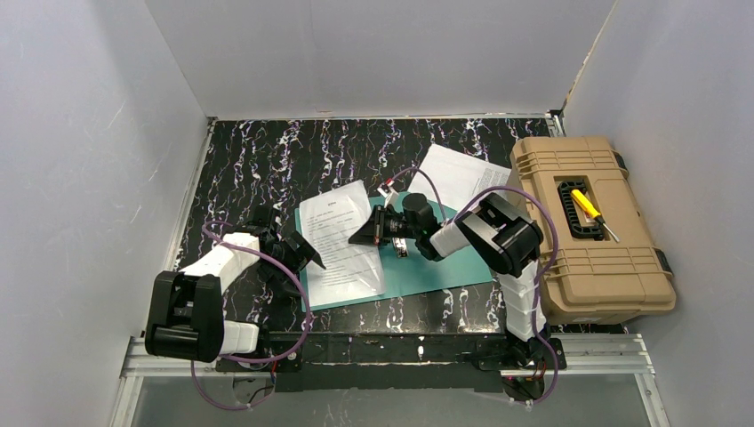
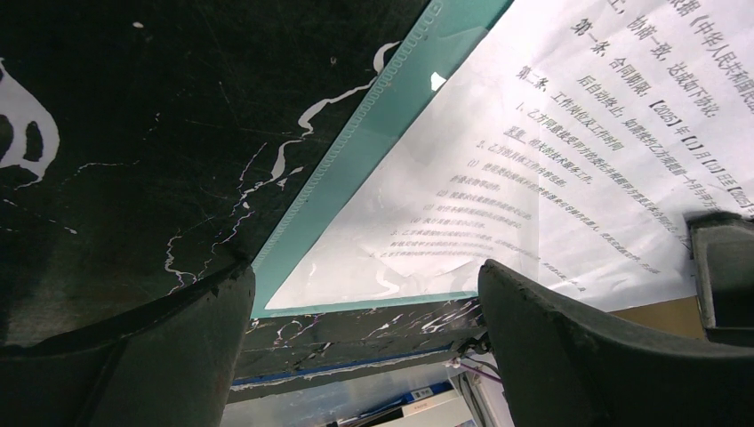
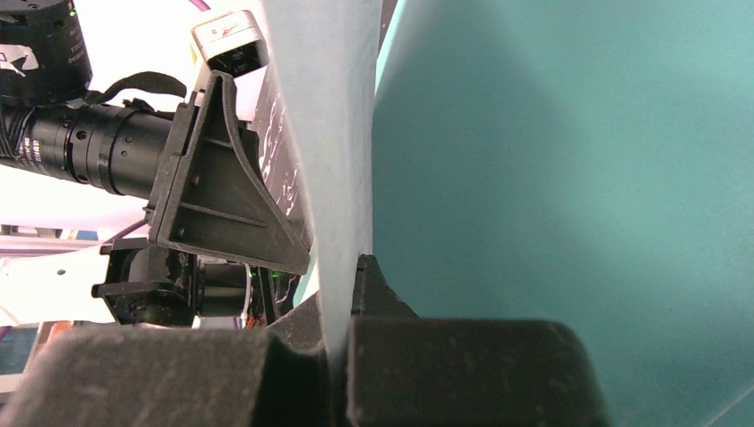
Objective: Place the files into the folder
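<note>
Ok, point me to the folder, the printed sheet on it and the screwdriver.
folder [image 1: 429, 274]: top external view, bare teal right half.
printed sheet [image 1: 342, 249]: top external view, middle of the page.
screwdriver [image 1: 584, 203]: top external view, yellow handle.

Glossy plastic folder [image 1: 440, 267]; matt paper files [image 1: 342, 245].

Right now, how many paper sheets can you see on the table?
2. One sheet lies on the teal folder, its edge pinched by the right end effector; the other sheet lies behind, beside the toolbox. More may be stacked beneath.
</note>
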